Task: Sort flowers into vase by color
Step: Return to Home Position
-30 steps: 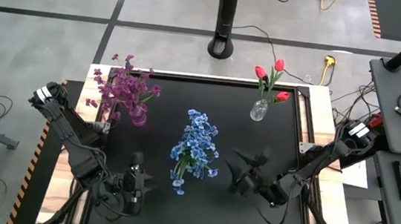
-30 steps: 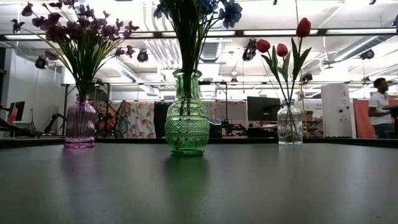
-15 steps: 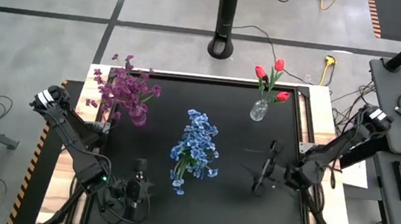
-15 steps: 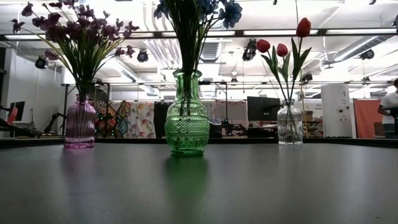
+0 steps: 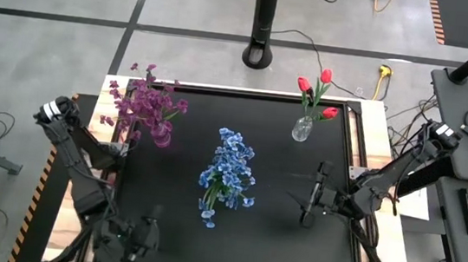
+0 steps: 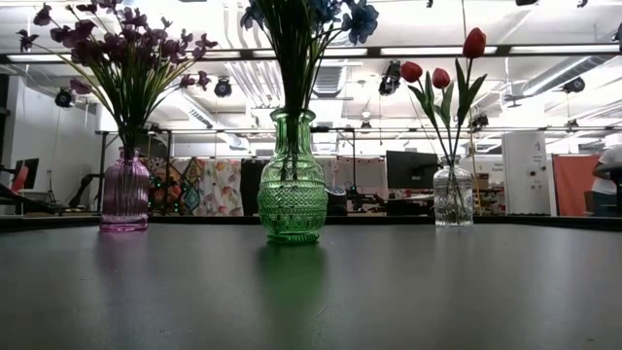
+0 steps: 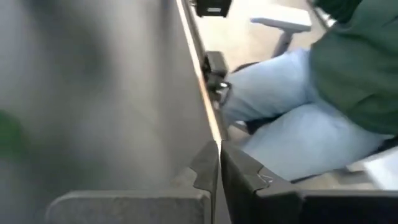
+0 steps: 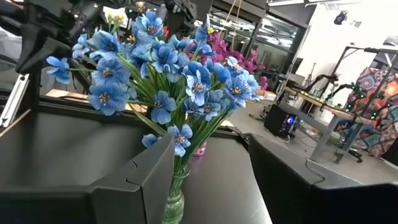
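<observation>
Blue flowers (image 5: 227, 176) fill the green vase (image 6: 291, 180) mid-frame, purple flowers (image 5: 150, 105) upper left, red tulips (image 5: 317, 87) upper right. Left gripper (image 5: 147, 231), lower left, is pinched together and empty. Right gripper (image 5: 311, 198), mid-right, is spread and empty, and should withdraw clear of the blossoms.

Three vases stand on my table (image 5: 291, 250): one green vase (image 6: 292, 180), one purple vase (image 6: 125, 190) left of it, one clear vase (image 6: 453, 194) right of it. They hold one bunch of blue flowers (image 5: 228, 172), one bunch of purple flowers (image 5: 145, 104) and three red tulip buds (image 6: 473, 43). My two tools, left gripper (image 7: 219, 149) and right gripper (image 8: 211, 140), flank the green vase; one seated person (image 7: 298, 124) shows.
</observation>
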